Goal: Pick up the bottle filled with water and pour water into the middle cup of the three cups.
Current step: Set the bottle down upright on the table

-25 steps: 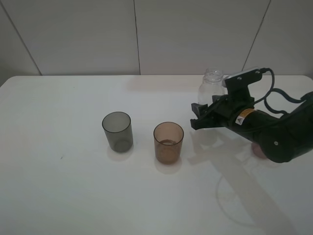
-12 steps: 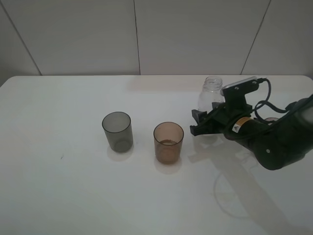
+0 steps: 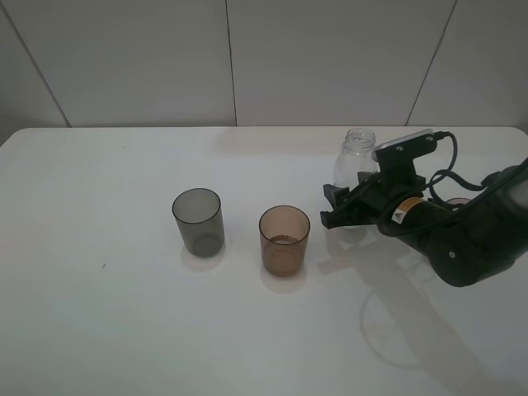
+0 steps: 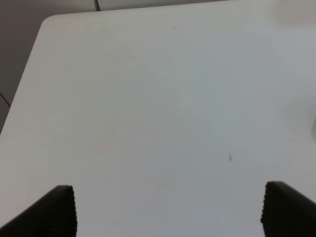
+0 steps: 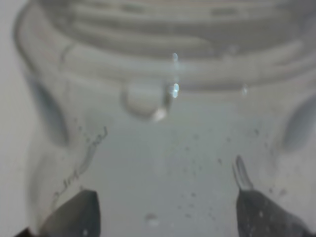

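Observation:
The clear bottle (image 3: 355, 157) stands upright at the right of the table, its capless neck above my right gripper (image 3: 331, 207). The right gripper is shut on its body. In the right wrist view the bottle (image 5: 163, 123) fills the frame between the two fingertips (image 5: 74, 212). The amber-brown middle cup (image 3: 285, 239) stands left of the gripper, apart from it, with a little liquid at its bottom. The smoky grey cup (image 3: 198, 221) stands further left. The mauve-pink cup is hidden behind the right arm. My left gripper (image 4: 168, 212) is open over bare table.
The white table (image 3: 124, 330) runs back to a pale panelled wall. The right arm (image 3: 462, 239) and its cables lie over the table's right side. The table's far corner shows in the left wrist view (image 4: 47, 22).
Since a second ago the right gripper has lowered with the bottle, towards the table. In the last half second nothing has moved.

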Robot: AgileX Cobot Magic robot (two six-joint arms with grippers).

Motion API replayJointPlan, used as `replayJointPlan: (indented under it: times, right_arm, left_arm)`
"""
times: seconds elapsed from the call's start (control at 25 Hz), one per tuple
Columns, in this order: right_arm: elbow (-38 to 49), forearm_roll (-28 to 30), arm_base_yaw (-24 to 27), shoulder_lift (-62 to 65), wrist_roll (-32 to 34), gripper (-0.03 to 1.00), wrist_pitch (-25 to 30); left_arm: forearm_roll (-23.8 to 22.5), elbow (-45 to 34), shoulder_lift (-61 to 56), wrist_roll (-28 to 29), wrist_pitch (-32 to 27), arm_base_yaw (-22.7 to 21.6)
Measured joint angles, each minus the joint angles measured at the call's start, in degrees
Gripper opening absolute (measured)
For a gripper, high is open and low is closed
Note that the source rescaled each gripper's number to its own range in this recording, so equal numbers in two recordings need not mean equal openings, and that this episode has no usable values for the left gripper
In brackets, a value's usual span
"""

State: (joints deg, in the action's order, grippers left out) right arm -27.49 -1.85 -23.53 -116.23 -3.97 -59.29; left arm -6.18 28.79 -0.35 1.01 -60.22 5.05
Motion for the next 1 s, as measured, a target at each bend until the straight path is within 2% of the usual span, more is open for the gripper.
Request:
replayJointPlan:
  times: [1.0]
  right_arm:
    - [0.0,0.0,0.0,-2.38,-0.02,0.0,-0.67]
  left_arm:
    - [0.0,0.0,0.0,0.0,0.0,0.0]
